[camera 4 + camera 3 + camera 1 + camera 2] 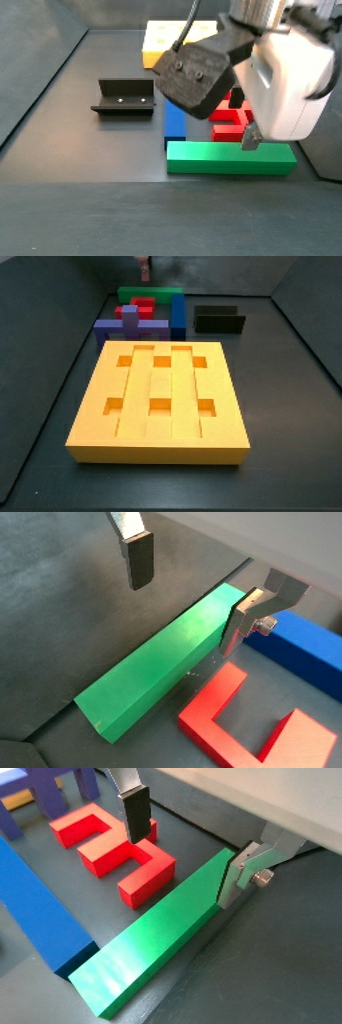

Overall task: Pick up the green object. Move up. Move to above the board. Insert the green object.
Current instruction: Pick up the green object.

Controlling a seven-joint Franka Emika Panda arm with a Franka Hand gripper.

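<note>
In a side view the fixture [124, 97] stands on the dark floor at left, clear of the other pieces. To its right, the arm comes down from above, its bulky white and black wrist filling the upper right of the frame, with the gripper [250, 138] set low over the green object [230, 157].

The green object lies flat along the floor near the front. The blue block [174, 122] stands just behind its left end and a red piece [234, 118] shows beyond it. The board [170, 41] lies farther back, well apart from the bar, partly hidden by the arm.

In both wrist views the gripper [194, 590] [190, 841] is above the green object [158, 667] [154, 938] with its jaws spread apart. One silver finger [250, 620] hangs in the air above the bar, not touching it. The other finger [138, 557] hangs off the opposite side, clear of the bar. Nothing is clamped between them.

Around the bar sit a red angular piece [247, 724] [120, 853] and the blue block [301, 652] [40, 903], both just beside it. The purple cross-shaped block [54, 786] stands further off.

From the far side view, the board [160, 403] fills the foreground, its square holes open, with the green object [150, 294] lying beyond it.
</note>
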